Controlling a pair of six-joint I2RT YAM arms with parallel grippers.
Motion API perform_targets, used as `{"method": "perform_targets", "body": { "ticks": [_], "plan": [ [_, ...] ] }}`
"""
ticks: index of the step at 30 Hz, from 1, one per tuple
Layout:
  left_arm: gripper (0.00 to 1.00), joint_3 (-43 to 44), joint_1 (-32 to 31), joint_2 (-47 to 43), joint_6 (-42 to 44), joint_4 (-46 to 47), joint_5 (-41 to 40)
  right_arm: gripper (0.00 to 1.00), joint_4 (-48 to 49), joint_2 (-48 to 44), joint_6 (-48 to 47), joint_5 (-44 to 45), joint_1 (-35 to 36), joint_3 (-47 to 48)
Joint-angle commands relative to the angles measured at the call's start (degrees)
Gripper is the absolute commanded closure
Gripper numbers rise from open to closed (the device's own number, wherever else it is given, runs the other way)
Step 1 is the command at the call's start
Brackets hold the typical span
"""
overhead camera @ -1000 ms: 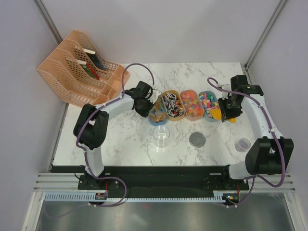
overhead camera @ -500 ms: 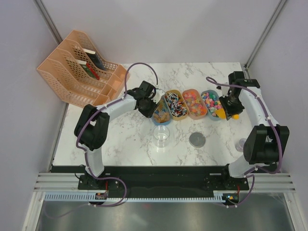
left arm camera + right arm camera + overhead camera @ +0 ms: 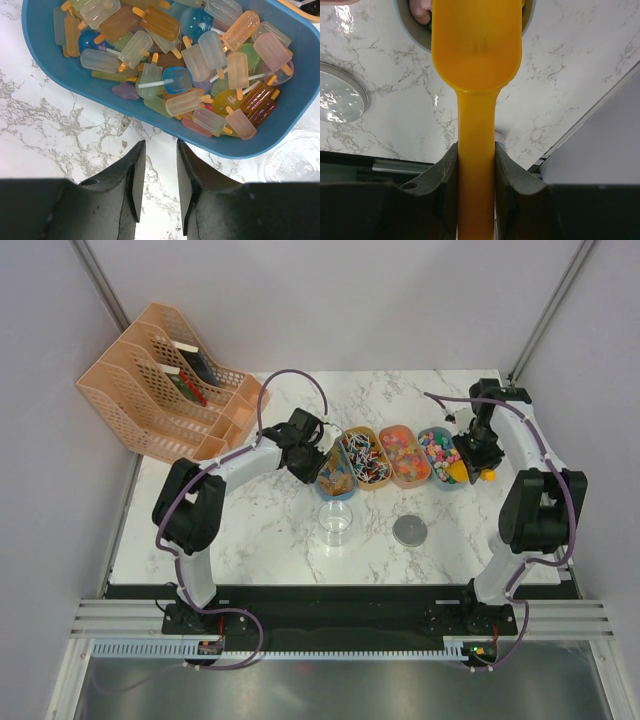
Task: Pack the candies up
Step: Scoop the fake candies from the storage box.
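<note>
Candies (image 3: 400, 454) in four trays (image 3: 338, 497) abreast; cup (image 3: 336, 523), lid (image 3: 410, 530) before them; rack (image 3: 160, 390) far left.

— What sits on the white marble tabletop (image 3: 270, 530)?
— A peach plastic file rack (image 3: 160, 390) at the far left corner. Four oval plastic trays (image 3: 336, 497) run across the middle. Toward the near edge stand a clear plastic cup (image 3: 336, 523) and a grey round lid (image 3: 409, 531), apart.

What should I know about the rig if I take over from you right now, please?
Left gripper: open and empty, beside the blue tray.
Right gripper: shut on the scoop, its bowl at the right end of the trays.
Candies: in the trays; none visible in the cup, which stands in front of them with the lid beside it.
Done: scoop in grip.
Left: scoop candies into the cup, then probably fit the lid.
</note>
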Motion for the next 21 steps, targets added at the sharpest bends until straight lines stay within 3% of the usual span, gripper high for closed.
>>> {"method": "perform_targets", "body": {
  "ticks": [1, 21],
  "plan": [
    [0.62, 0.18, -0.18, -2.14, -0.38, 2.98, -1.16, 1.00, -2.15, 3.02, -1.44, -1.46, -0.13, 2.89],
    [0.62, 3.52, 0.34, 1.29, -0.12, 2.71, -3.19, 1.00, -3.29, 17.26, -2.23, -3.40, 0.66, 14.93]
  ]
}}
